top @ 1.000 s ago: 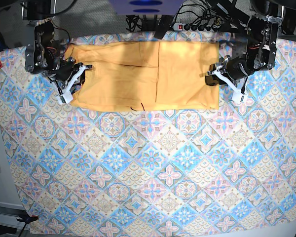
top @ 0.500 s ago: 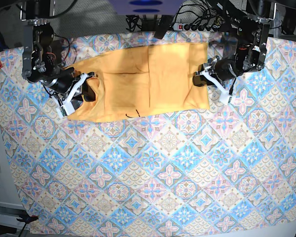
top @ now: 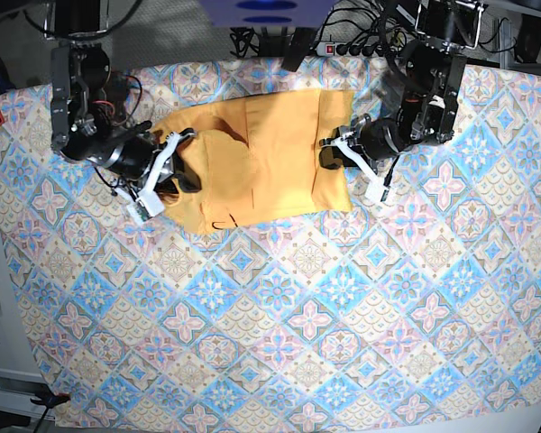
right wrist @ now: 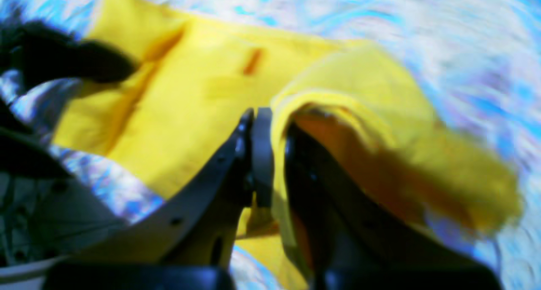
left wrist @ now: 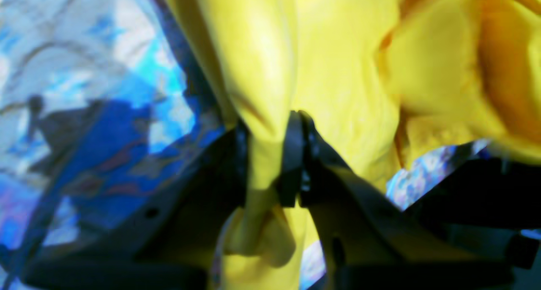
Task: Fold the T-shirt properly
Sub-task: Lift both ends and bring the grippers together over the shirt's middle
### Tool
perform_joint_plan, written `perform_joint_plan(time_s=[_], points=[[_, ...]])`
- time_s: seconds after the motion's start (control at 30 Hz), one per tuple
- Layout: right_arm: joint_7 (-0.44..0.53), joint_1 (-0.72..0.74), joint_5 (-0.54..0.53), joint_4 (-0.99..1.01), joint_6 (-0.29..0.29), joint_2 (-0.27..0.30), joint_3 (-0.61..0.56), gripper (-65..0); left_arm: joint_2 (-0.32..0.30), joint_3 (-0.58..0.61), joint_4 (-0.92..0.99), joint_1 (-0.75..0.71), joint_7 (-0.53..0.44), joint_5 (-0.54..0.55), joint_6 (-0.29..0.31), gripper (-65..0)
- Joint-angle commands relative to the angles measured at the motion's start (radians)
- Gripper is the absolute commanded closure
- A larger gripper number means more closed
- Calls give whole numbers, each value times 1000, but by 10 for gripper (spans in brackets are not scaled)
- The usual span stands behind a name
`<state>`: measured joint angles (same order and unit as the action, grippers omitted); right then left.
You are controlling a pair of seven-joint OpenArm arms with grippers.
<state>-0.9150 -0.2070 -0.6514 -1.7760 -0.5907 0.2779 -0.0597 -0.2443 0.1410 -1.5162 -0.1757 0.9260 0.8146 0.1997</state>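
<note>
Slippage threatens: both pincers, left [left wrist: 270,154] and right [right wrist: 274,154], clench thin pale yellow-orange cloth T-shirt [top: 261,158] edges; uneven pulls would skew the fold

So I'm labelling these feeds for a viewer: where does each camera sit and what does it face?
Base: overhead, looking down on the tablecloth, the T-shirt and both arms.
Left wrist: on the left arm, looking along its fingers pinching yellow cloth.
Right wrist: on the right arm, looking along its fingers gripping a folded edge.
All three share the T-shirt and the tablecloth.
</note>
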Motion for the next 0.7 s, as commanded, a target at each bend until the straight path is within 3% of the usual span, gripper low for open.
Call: perform_joint_plan(time_s=[0.0, 0.23, 0.53, 0.67], points=[[29, 16, -21, -22, -8, 7, -21, -10, -2, -2, 7, 21, -5, 9, 8, -38], [27, 70, -15, -28, -8, -32, -136, -11, 0, 67, 53, 66, -12, 10, 8, -36], [27, 143, -14, -20, -8, -118, -233, -11, 12, 65, 72, 80, -12, 7, 8, -36], [27, 156, 2, -15, -8, -128, -280, -11, 13, 67, 79, 83, -43, 7, 8, -37]])
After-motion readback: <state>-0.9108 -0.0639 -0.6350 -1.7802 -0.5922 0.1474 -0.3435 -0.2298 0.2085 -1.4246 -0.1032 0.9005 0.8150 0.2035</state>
